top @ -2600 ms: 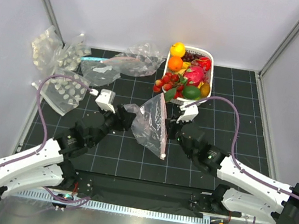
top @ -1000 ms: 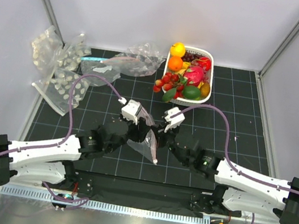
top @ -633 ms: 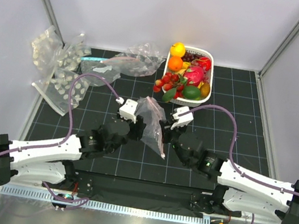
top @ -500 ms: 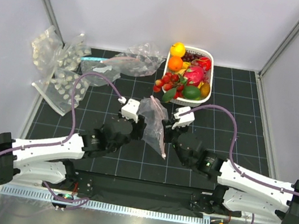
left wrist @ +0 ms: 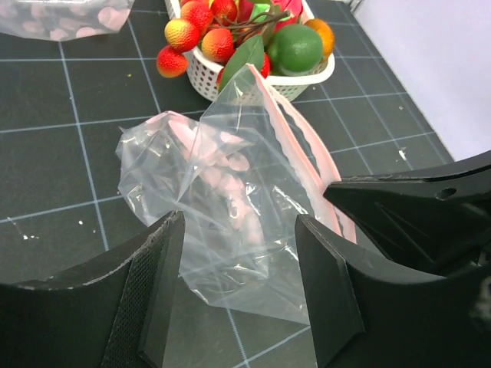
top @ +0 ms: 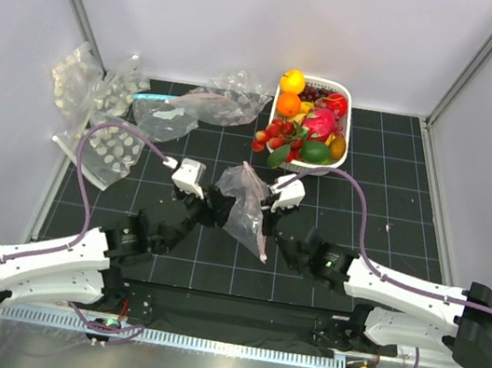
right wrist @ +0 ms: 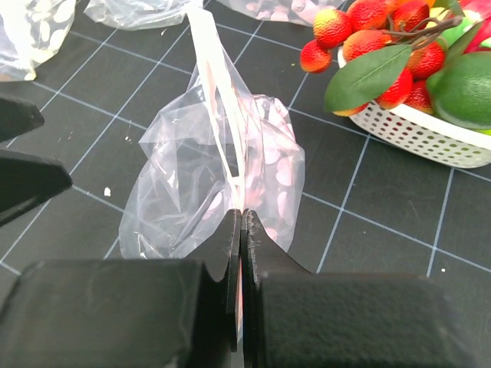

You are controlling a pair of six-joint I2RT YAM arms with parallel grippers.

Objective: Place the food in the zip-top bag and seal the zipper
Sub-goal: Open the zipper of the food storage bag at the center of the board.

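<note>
**A:** Left arm has drawn back toward its own side since half a second ago, and its gripper (left wrist: 238, 222) now sits at the near left flank of the bag (top: 244, 205).

**B:** Is it holding the bag?

**A:** No. Its fingers (left wrist: 157, 284) stand wide apart, and the bag's crumpled lower part lies between them. I cannot tell whether they touch the plastic.

**B:** And the right gripper (right wrist: 240, 222)?

**A:** Pressed together on the zipper (right wrist: 211, 84). The pinkish strip runs up and away from the closed fingertips, with the dotted plastic bunched on both sides of it.

**B:** Where does that leave the bag?

**A:** Between the two grippers, at the middle of the dark gridded counter (top: 394, 199), near the white basket (right wrist: 430, 138).

**B:** And the food?

**A:** In the basket. The strawberries (right wrist: 368, 31) and a green leaf (right wrist: 368, 77) hang over its near rim, with the dragon fruit (top: 321, 121) behind them.
</note>
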